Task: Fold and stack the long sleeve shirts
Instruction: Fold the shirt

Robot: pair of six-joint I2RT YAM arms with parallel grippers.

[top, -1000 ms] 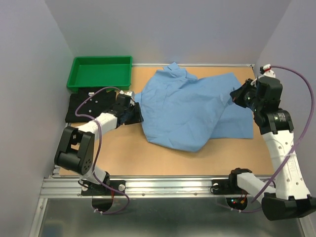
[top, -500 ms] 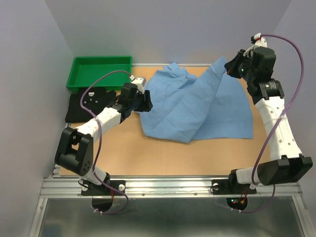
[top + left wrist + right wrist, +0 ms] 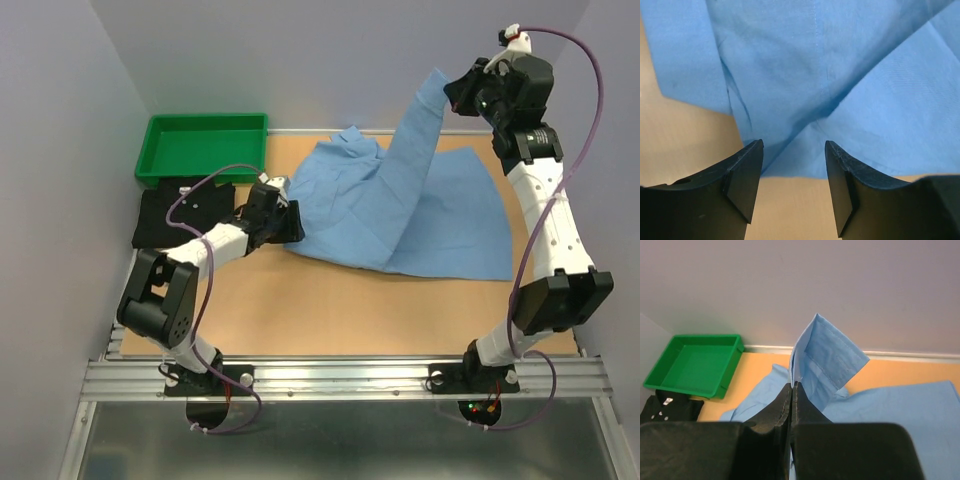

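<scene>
right gripper (image 3: 458, 97), jaws clamped on what seems a sleeve cuff, holds it high, likely to straighten the light blue shirt (image 3: 370, 210) spread on the table (image 3: 330, 310). left gripper (image 3: 792, 165), jaws apart, hovers at the shirt's left edge. black shirt (image 3: 160, 215) lies folded at far left.

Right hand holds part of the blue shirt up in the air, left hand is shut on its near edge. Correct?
No. The right hand does hold the blue shirt up, but the left hand is open, gripping nothing; the left wrist view shows its jaws apart over the cloth.
</scene>
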